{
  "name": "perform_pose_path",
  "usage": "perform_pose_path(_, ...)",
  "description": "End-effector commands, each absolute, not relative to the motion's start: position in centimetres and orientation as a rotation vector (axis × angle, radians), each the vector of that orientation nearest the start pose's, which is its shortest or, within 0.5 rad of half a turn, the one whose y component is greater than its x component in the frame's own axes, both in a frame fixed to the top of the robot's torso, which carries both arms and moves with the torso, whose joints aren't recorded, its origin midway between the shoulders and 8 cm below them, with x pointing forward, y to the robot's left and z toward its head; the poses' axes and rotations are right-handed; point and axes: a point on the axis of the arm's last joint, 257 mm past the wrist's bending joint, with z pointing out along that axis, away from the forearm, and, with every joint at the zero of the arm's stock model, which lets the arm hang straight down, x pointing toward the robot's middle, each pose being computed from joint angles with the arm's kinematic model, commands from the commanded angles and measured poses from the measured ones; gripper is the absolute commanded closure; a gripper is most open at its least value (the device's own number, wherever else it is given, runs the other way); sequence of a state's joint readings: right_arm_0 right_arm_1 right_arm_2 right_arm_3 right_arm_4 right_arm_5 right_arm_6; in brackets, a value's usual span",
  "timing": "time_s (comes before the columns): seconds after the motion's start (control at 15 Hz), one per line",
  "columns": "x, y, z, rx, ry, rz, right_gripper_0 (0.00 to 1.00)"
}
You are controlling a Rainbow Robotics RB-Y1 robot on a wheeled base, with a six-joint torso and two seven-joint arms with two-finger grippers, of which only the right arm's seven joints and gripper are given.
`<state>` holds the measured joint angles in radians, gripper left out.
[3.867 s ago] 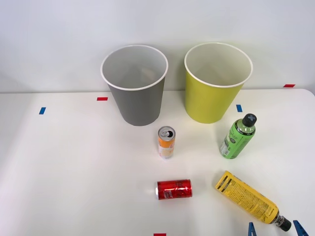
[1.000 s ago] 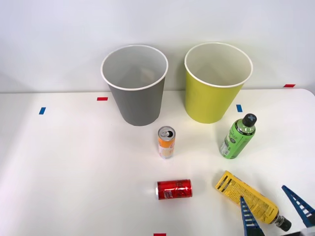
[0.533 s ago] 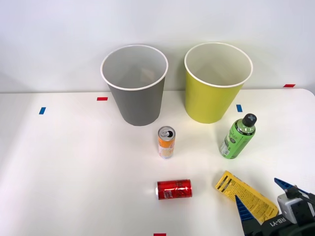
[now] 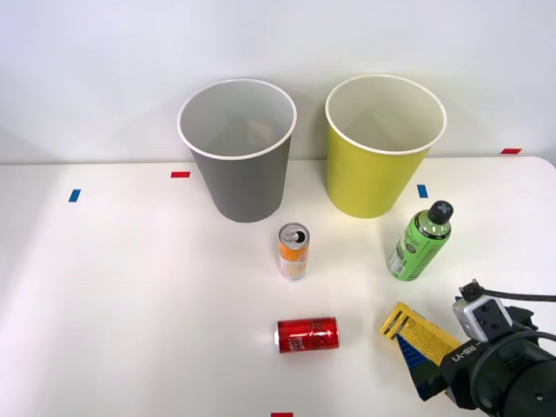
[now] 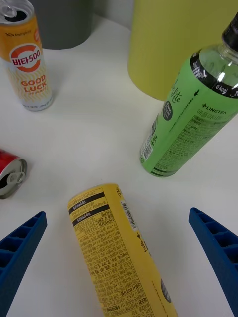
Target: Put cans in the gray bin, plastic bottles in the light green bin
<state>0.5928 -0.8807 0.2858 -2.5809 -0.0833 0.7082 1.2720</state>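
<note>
Bright, even overhead light; soft short shadows under the gray bin and green bottle; mild glare on the white table; focus sharp throughout

R pincer over lying yellow bottle

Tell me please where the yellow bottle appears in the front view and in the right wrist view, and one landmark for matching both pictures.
Front view: the yellow bottle lies on the table at the lower right, its far end showing, the rest under the right tool.
Right wrist view: it lies at bottom centre, between the two open blue fingers.
Shared landmark: the upright green bottle, standing in front of the light green bin.
</note>
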Motion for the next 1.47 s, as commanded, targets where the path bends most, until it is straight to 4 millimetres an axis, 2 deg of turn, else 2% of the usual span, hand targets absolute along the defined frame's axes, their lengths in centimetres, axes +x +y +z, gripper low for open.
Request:
perform_pose_path(0.07,31.2,-21.6,-23.4,-0.654,2.114,-0.036,0.00)
perform_pose_path(0.2,31.5,-21.3,-23.5,-0.705,2.130,-0.048,0.00)
perform_pose_path(0.33,31.9,-22.0,-23.7,-0.804,2.135,-0.132,0.00)
perform_pose_path(0.73,31.2,-22.8,-25.0,-1.041,2.232,-0.242,0.00)
perform_pose_path(0.93,30.7,-21.5,-25.3,-1.055,2.283,-0.191,0.00)
perform_pose_path(1.07,31.2,-20.4,-25.5,-1.045,2.290,-0.153,0.00)
perform_pose_path(1.27,32.6,-20.3,-27.1,-1.022,2.324,-0.140,0.00)
perform_pose_path(1.47,33.1,-20.9,-27.3,-1.026,2.328,-0.166,0.00)
